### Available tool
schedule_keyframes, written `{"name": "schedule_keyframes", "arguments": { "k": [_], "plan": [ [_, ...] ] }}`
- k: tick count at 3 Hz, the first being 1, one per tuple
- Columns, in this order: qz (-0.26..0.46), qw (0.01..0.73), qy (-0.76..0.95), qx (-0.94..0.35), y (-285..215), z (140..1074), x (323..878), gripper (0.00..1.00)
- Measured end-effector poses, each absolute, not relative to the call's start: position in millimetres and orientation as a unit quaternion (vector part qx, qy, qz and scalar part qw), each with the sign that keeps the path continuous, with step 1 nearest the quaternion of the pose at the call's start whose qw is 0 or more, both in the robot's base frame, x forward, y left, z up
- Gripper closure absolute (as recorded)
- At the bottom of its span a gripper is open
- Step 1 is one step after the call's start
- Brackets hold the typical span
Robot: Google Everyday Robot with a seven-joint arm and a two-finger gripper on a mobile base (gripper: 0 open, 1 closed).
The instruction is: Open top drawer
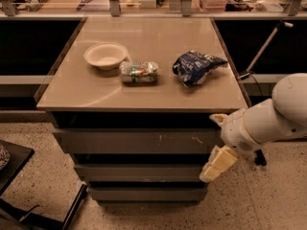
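Beneath the tan counter [153, 92], mid-frame, the top drawer [136, 142] sits shut, its long front running left to right. The claw [218, 164] hangs at that front's right end, slightly lower, so the drawer lies up-left of it. The claw is open.
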State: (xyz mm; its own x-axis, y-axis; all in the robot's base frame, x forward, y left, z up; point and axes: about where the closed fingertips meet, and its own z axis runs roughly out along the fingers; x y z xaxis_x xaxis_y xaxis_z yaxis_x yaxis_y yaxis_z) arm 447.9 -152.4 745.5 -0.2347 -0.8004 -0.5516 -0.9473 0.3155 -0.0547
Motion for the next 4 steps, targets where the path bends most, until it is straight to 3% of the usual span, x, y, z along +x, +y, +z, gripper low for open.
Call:
{"name": "schedule_keyframes", "arguments": {
  "k": [2,4],
  "plan": [
    [0.139,0.253,0.775,-0.563,-151.2,744.2,450.2,0.00],
    [0.127,0.249,0.792,-0.543,-136.9,662.9,460.5,0.00]
  ]
}}
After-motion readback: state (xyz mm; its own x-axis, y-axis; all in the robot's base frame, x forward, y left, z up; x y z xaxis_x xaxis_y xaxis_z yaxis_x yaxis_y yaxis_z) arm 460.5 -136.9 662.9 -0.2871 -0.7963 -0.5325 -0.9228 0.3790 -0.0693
